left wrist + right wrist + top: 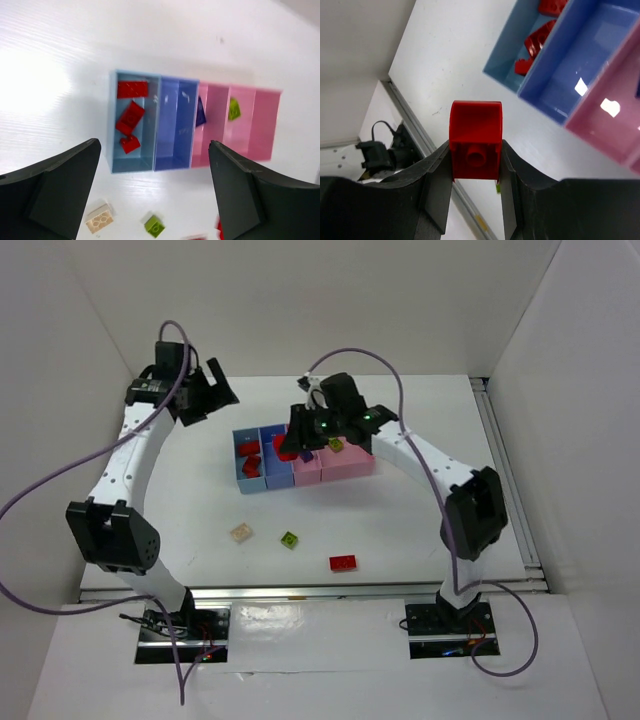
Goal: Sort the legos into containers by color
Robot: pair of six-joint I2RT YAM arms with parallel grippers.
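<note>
The right gripper (476,150) is pinching a red brick (475,125) near the light blue bin (512,55), best centring over it before letting go; the left gripper (154,150) is gaping

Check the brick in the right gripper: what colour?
Red. The brick shows best in the right wrist view, pinched in the right gripper.

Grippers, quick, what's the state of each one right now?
Left gripper: open, holding nothing.
Right gripper: closed on a red lego.
</note>
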